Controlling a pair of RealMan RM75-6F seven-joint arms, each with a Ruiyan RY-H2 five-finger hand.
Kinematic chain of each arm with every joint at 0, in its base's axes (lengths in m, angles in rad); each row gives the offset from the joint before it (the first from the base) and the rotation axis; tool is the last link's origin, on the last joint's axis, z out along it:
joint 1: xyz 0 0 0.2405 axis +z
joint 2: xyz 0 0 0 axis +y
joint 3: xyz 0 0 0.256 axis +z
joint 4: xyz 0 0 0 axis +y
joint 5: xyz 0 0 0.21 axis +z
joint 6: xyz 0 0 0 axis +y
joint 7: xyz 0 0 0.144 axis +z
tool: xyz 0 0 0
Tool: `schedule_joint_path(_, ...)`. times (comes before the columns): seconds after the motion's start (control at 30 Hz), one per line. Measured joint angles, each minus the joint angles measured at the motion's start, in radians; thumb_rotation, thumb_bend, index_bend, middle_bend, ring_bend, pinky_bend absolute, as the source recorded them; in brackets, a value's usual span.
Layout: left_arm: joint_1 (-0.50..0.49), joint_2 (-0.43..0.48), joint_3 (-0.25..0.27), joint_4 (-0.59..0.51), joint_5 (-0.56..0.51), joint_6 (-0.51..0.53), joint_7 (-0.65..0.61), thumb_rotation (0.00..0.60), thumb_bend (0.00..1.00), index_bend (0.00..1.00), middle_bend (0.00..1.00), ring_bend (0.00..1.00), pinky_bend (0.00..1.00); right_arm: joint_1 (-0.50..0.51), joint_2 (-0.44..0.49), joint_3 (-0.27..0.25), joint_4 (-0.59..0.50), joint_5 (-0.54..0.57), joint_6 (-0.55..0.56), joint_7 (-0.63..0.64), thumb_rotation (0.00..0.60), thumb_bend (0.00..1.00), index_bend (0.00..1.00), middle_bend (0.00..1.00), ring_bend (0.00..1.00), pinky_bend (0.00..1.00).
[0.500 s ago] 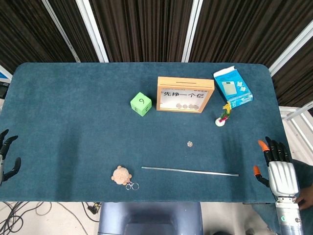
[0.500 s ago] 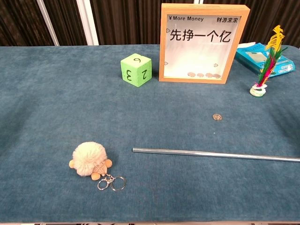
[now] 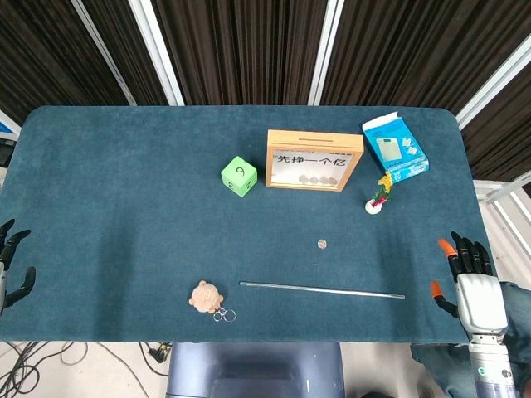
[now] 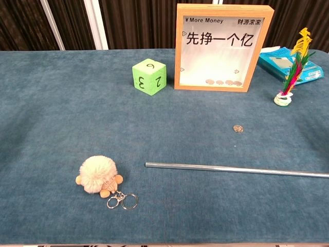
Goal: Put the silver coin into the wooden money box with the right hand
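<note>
- Silver coin (image 3: 322, 244) lies flat on the blue table (image 3: 124, 182), in front of the wooden money box (image 3: 314, 160) and apart from it.
- Right hand (image 3: 470, 278) hovers at the table's right edge — fingers spread, holding nothing.
- Left hand (image 3: 10, 264) at the left edge, fingers apart, empty.
- Metal rod (image 3: 322, 289) lies nearer than the coin.

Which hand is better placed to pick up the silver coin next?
The right hand. It sits open at the table's right edge, on the same side as the silver coin and wooden money box. The left hand is at the far left edge, much farther away.
</note>
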Motion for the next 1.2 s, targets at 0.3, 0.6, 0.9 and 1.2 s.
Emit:
schedule_joint_path(0.3,0.0,0.002,-0.002,-0.009,-0.008,-0.005,-0.009,0.6,0.44,0.18,0.01,0.0,0.09,-0.001,0.006,-0.003,-0.015,0.006,-0.015,0.05,0.6,0.45,0.21,0.03,0.0,0.0)
schedule_joint_path(0.6,0.001,0.009,0.0,-0.017,-0.013,-0.013,-0.013,0.6,0.44,0.18,0.01,0.0,0.09,0.052,0.028,0.005,-0.032,0.017,-0.118,0.103,0.6,0.45,0.24,0.03,0.0,0.0)
schedule_joint_path(0.9,-0.001,0.012,0.0,-0.021,-0.02,-0.02,-0.015,0.6,0.44,0.18,0.01,0.0,0.09,0.16,-0.002,0.055,-0.025,0.067,-0.249,0.045,0.6,0.45,0.26,0.04,0.0,0.0)
schedule_joint_path(1.2,-0.002,0.018,0.0,-0.024,-0.023,-0.028,-0.024,0.6,0.44,0.18,0.01,0.0,0.09,0.272,-0.13,0.099,0.011,0.179,-0.361,-0.084,0.6,0.45,0.26,0.11,0.08,0.06)
